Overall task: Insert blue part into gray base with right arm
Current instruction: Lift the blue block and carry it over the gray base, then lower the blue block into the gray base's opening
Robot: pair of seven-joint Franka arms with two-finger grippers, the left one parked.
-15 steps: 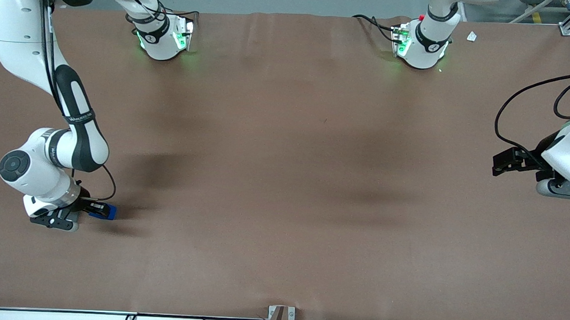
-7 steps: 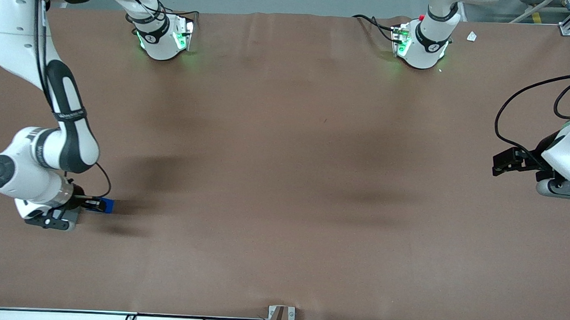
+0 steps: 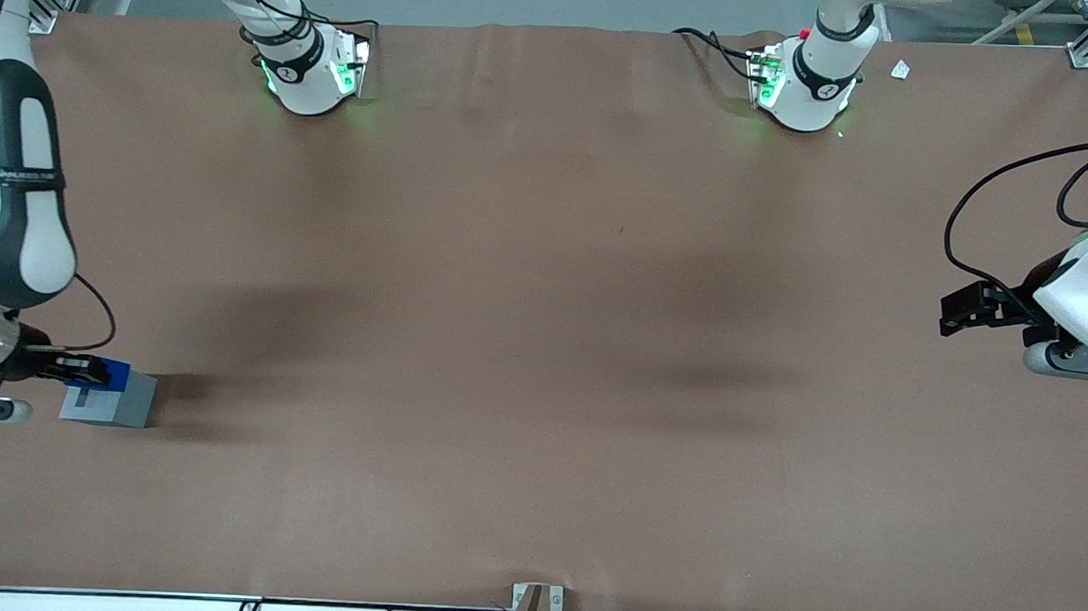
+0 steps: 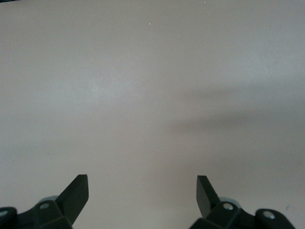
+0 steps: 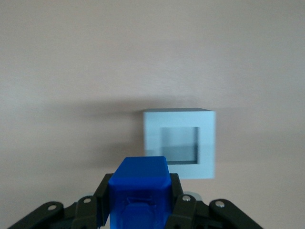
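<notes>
My right gripper [image 3: 91, 370] is shut on the blue part [image 3: 111, 372], a small bright blue block, at the working arm's end of the table. It hangs just above the gray base [image 3: 110, 400], a light gray cube standing on the brown table. In the right wrist view the blue part [image 5: 139, 191] sits clamped between the black fingers [image 5: 100, 200], and the gray base [image 5: 179, 142] shows its square recessed opening, uncovered, a little ahead of the part. The blue part is above the base's upper edge, not in the opening.
The brown table mat [image 3: 542, 342] stretches wide toward the parked arm's end. Two arm bases [image 3: 311, 70] with green lights stand at the table's edge farthest from the front camera. A small bracket [image 3: 536, 599] and cables lie at the nearest edge.
The right arm has carried the blue part sideways toward the table's end at the working arm's side. The gray base, hidden before, now shows under the gripper.
</notes>
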